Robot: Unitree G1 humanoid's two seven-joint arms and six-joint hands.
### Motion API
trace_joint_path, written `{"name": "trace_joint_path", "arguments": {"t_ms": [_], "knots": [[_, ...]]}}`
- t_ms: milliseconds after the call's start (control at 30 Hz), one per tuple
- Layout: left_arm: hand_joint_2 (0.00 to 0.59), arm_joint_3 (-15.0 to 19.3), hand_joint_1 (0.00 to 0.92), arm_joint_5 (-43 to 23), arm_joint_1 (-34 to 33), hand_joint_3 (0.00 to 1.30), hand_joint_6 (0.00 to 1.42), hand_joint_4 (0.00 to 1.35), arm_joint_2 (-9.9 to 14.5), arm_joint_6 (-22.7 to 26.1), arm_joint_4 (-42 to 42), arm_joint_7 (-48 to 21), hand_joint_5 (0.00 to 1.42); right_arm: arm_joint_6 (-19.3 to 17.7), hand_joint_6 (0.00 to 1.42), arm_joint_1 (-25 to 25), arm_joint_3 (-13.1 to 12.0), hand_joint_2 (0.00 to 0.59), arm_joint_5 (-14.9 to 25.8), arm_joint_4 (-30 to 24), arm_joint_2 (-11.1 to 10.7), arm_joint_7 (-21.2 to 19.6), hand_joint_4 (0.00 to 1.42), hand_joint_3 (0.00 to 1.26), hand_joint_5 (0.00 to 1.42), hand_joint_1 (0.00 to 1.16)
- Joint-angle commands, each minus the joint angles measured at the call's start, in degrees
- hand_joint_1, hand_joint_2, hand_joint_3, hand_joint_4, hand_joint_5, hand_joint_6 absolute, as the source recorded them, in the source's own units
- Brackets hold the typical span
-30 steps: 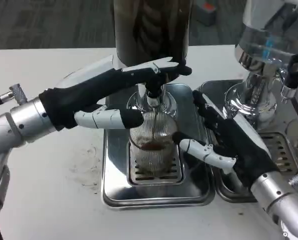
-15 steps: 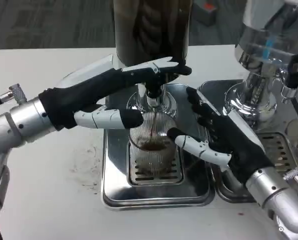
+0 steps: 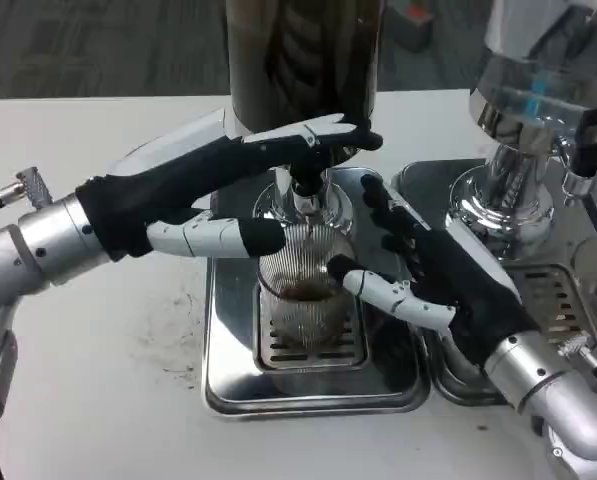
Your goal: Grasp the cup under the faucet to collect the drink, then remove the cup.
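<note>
Right hand (image 3: pixel 438 285): fingers spread around the cup (image 3: pixel 306 290), nearing its right side but not yet touching; bump it now and you could tip it.
Cup: on the drip tray (image 3: pixel 228 380), under the faucet (image 3: pixel 306 195), part filled.
Left hand (image 3: pixel 218 190): presses the faucet lever; hold too long and you risk overflow.

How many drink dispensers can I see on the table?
2. One dark dispenser stands at centre, above the cup. A second, clear dispenser stands at the right edge, partly cut off; more may be beyond the frame.

Even overhead light; glare on steel tray (image 3: pixel 228 385); soft shadows; slight blur throughout.
</note>
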Motion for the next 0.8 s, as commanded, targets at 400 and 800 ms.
{"name": "trace_joint_path", "arguments": {"t_ms": [400,800], "knots": [[0.072,-1.2,0.000,2.4,1.4,0.16,0.13,0.05,1.3,0.5,0.3,-1.0,0.07,-1.1,0.03,-1.3,0.7,0.175,0.1,1.4,0.0,1.1,0.00,0.00,0.00,0.58],[0.072,-1.4,0.000,2.7,1.8,0.17,0.13,0.05,1.6,0.7,-0.2,-0.8,0.07,-0.9,0.03,-1.9,1.6,0.165,0.0,2.1,-0.4,2.0,0.00,0.00,0.00,0.58]]}}
